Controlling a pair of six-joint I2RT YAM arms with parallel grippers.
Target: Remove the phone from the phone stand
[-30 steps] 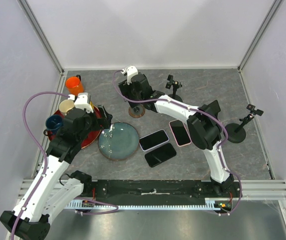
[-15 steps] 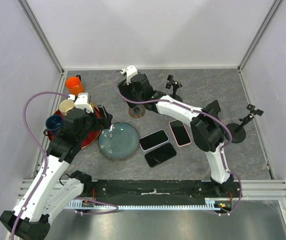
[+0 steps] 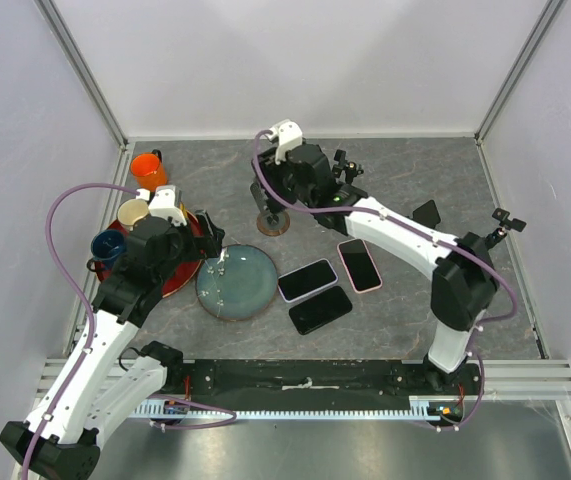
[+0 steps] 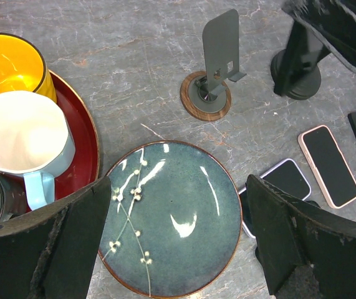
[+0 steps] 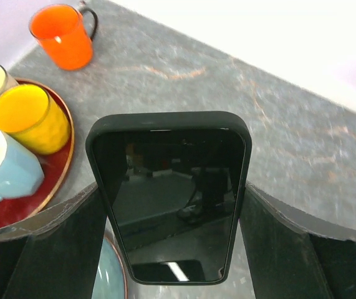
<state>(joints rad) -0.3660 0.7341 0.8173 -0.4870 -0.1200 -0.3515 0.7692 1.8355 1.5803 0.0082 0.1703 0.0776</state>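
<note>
My right pincer (image 5: 168, 215) is clamped on the phone (image 5: 168, 180), held in the air clear of the phone stand (image 4: 214, 68), so I judge what's left is lowering it gently onto the counter (image 3: 405, 180).

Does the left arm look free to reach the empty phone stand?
Likely yes: left gripper hovers open over the plate, stand just beyond; the right gripper holds the phone clear.
</note>
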